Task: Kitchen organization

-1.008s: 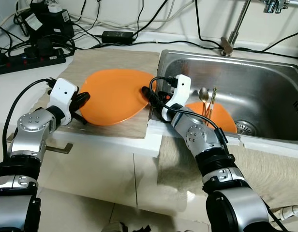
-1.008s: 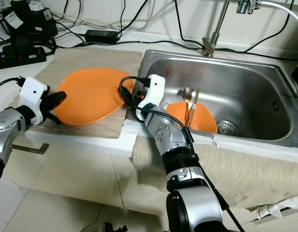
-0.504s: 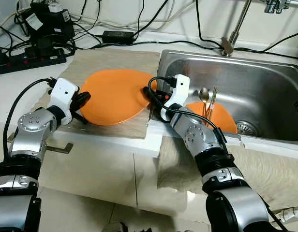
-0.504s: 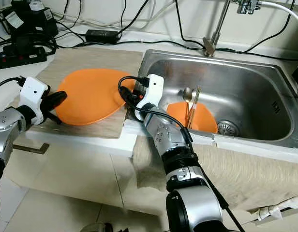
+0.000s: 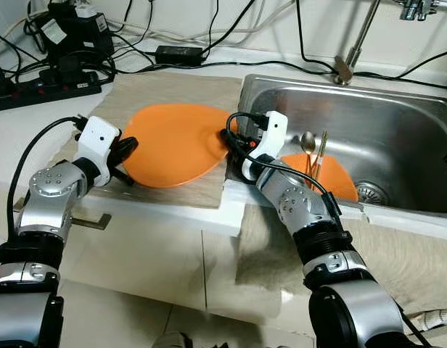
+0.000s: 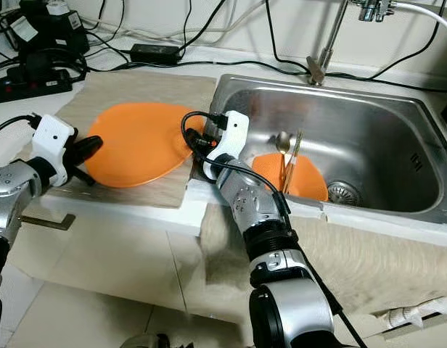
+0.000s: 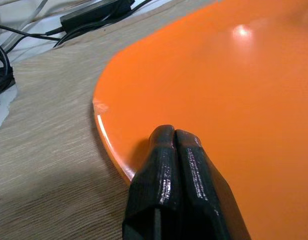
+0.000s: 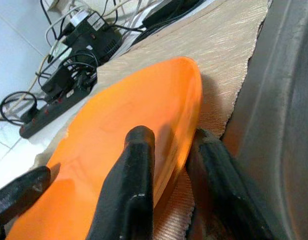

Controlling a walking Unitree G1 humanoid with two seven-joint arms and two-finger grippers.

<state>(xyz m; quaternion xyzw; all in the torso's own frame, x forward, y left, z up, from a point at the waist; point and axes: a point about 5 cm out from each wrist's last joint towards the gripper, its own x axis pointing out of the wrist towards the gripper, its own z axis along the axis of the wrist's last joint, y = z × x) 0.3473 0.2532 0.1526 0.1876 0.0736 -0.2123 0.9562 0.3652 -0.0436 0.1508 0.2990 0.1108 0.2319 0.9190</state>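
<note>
Head views: a large orange plate [image 5: 173, 143] is seen lying on a beige mat [image 5: 173, 90] on the bench [image 5: 35, 123], just beside the steel sink [image 5: 398, 123]. The left gripper [image 5: 126, 151] is set at the plate's left edge, the right gripper [image 5: 231, 140] at its right edge by the sink wall. A smaller orange plate [image 5: 332, 176] with a spoon [image 5: 307, 142] and chopsticks [image 5: 318, 152] lies in the sink.

Left wrist view: the fingers [image 7: 166, 165] are pressed together, resting on the plate's rim.

Right wrist view: the fingers [image 8: 136, 165] are spread astride the rim, one above, one below.

The plate is judged stiff, light, glossy and slippery; the thin rim is the only hold.

Against the earlier frames, little is changed; both grippers are held at the rim.
</note>
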